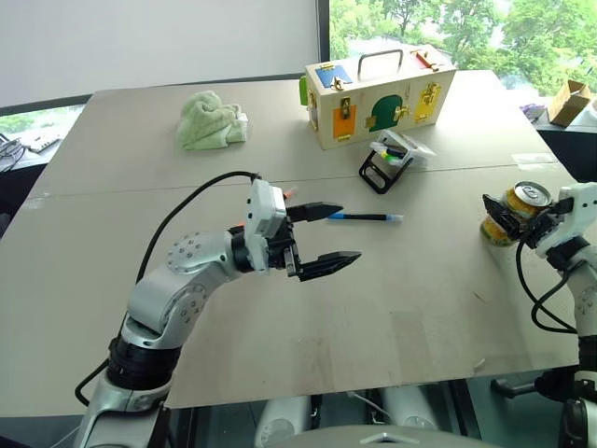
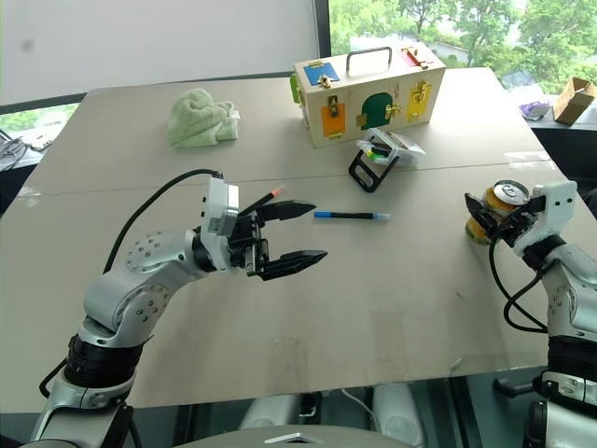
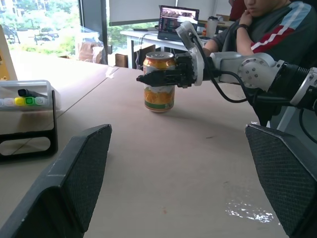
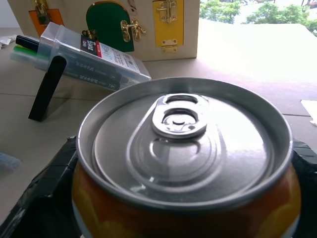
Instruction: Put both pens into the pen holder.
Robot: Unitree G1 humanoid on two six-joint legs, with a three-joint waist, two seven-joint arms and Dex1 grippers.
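Note:
A pen with a blue cap (image 1: 364, 217) lies flat mid-table, just beyond my left gripper (image 1: 347, 233). That gripper hangs level above the table, open and empty. The other pen is mostly hidden behind it, with only its orange end (image 2: 276, 193) poking out. Farther back, the pen holder (image 1: 387, 159) leans tilted in front of the wooden box. It has a black frame and clear sides, and the left wrist view shows the coloured markers inside the holder (image 3: 27, 116). My right gripper (image 1: 511, 217) is at the table's right edge, set around an upright orange drink can (image 1: 532, 194).
A wooden latch box (image 1: 378, 93) with a handle stands at the back, and a green cloth (image 1: 211, 119) lies at the back left. A cardboard box (image 1: 569, 101) sits beyond the table's right side. A person (image 3: 267, 20) sits past the right edge beside a laptop (image 3: 178, 15).

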